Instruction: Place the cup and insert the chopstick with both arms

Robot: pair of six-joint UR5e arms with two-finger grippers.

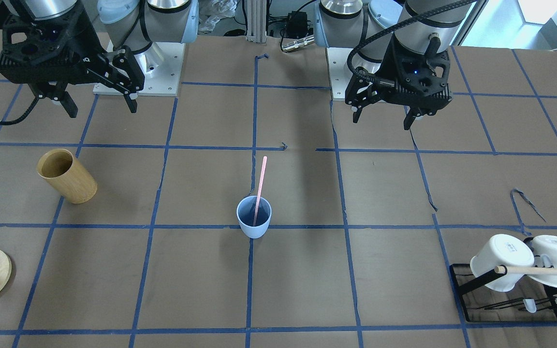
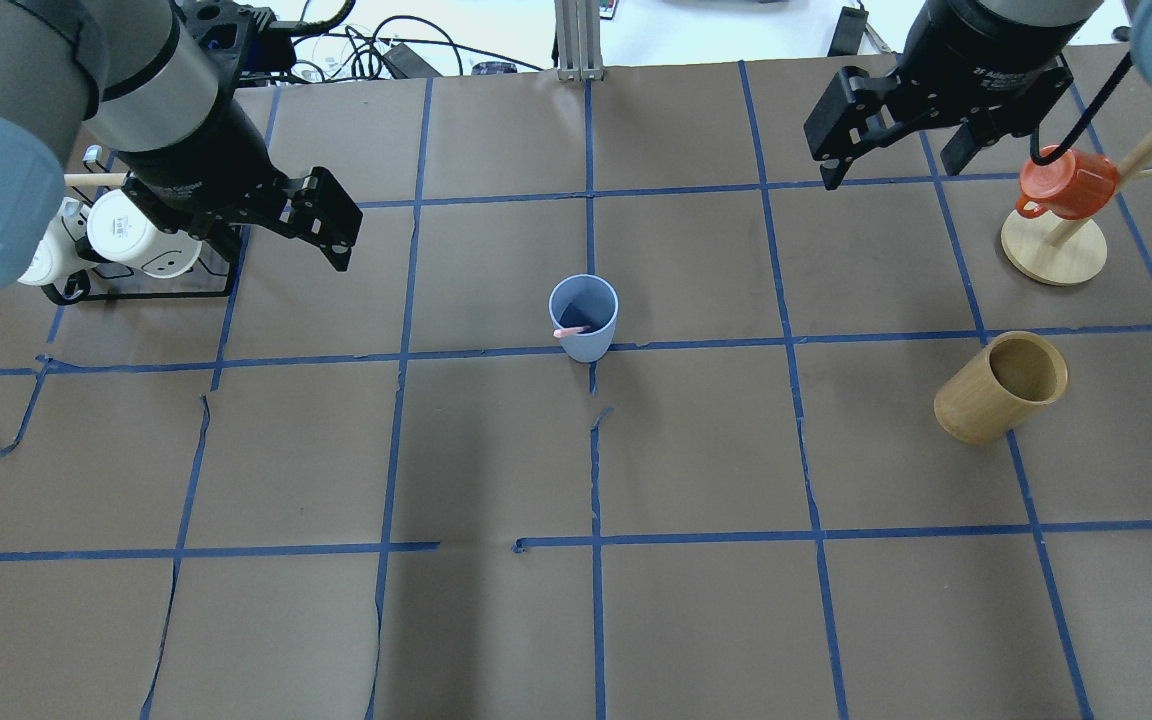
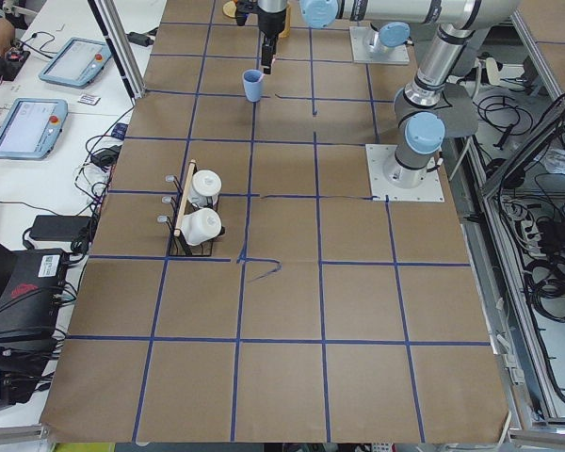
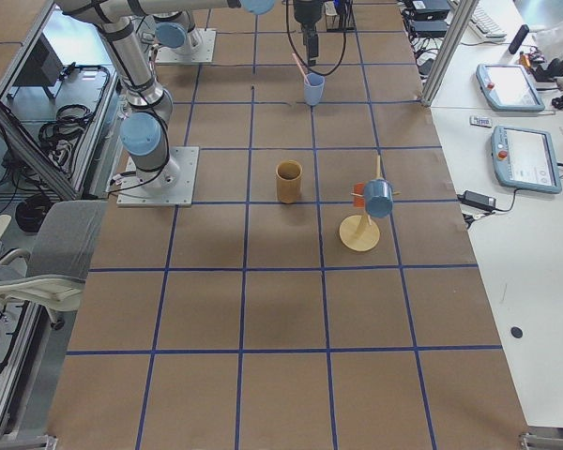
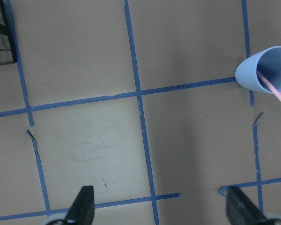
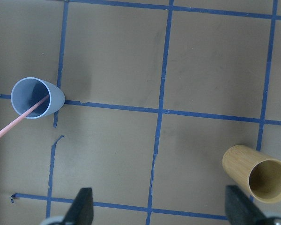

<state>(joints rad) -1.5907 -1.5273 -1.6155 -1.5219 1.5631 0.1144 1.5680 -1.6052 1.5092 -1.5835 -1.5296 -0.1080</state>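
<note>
Left gripper: jaws wide apart, empty, hovering over table. Right gripper: likewise wide, empty. Cup upright mid-table; overhead view: 4 o'clock of left gripper, 8 o'clock of right. Chopstick stands inside cup, leaning on rim

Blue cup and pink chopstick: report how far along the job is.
Done: the cup stands upright on the table, and the chopstick stands inside it, leaning on the rim. In hand: nothing; the left pincer and the right pincer both hang open and empty, well apart from the cup. Left: nothing visible; the job looks complete.
</note>
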